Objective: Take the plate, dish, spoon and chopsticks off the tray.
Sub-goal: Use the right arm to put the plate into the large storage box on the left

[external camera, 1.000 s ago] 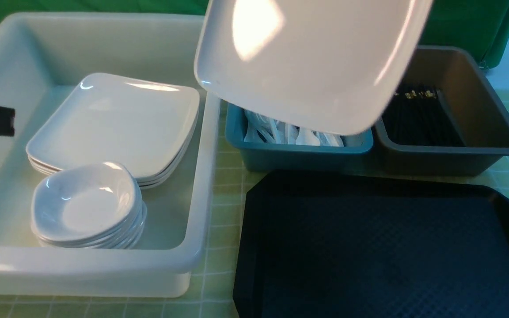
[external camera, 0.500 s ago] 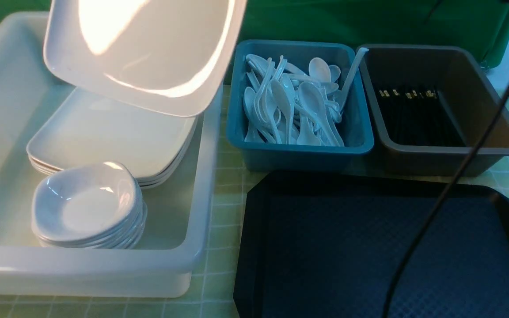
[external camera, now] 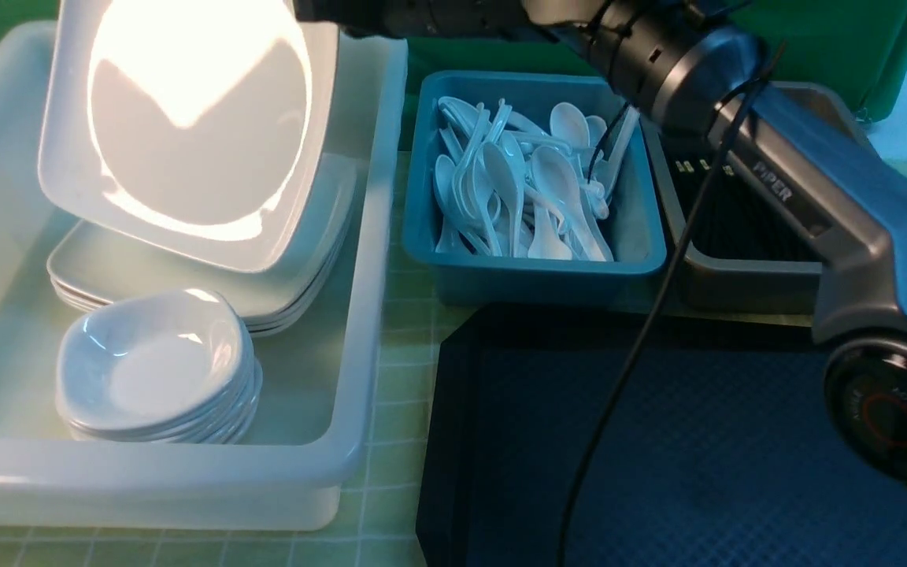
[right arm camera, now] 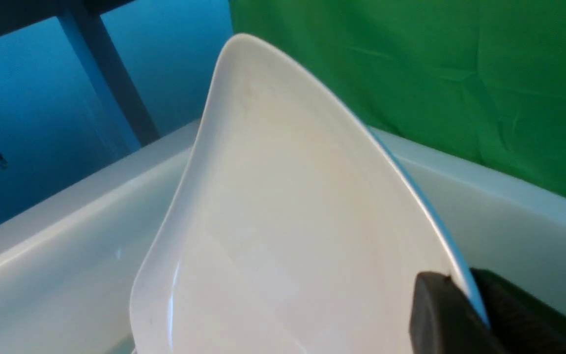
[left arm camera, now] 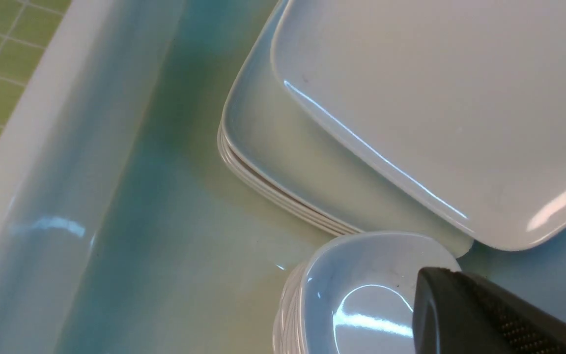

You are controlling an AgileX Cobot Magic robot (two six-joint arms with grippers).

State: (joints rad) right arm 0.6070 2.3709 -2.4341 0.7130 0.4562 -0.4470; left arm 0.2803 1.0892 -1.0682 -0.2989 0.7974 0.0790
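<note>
**Plate tilted over the white tub, release pending**

Plate [external camera: 186, 134] hangs steeply tilted above the stack of plates [external camera: 296, 268] inside the white tub [external camera: 367, 236], off the tray [external camera: 658, 441]. Right gripper [right arm camera: 469, 309] is clamped on its rim at one edge only. Whether the plate's low edge touches the stack, I cannot tell.

Risks, as judged:
- Glossy rim, single-edge pinch, steep tilt: the plate could slip from the pads and land edge-first on the stack, chipping it.
- In the left wrist view the plate sits offset from the stack, one corner overhanging toward the small dishes [external camera: 154, 370]. Let go here and it may settle askew or tip onto them.
- Left gripper [left arm camera: 460, 305], jaws together and holding nothing, hovers high and off to the left, away from the small dishes. Contact is unlikely as the plate lowers.
- Black cable [external camera: 634, 354] from the right arm drapes past the teal tub [external camera: 532, 276] and could catch a spoon handle on withdrawal.

Containers:
- White tub: plate stack at the far side, small dishes stacked nearer.
- Teal tub: loose heap of white spoons [external camera: 516, 189].
- Brown-grey tub [external camera: 737, 276]: black chopsticks [external camera: 737, 228], partly hidden by the right arm.
- Tray: nothing shows on its visible part.
</note>
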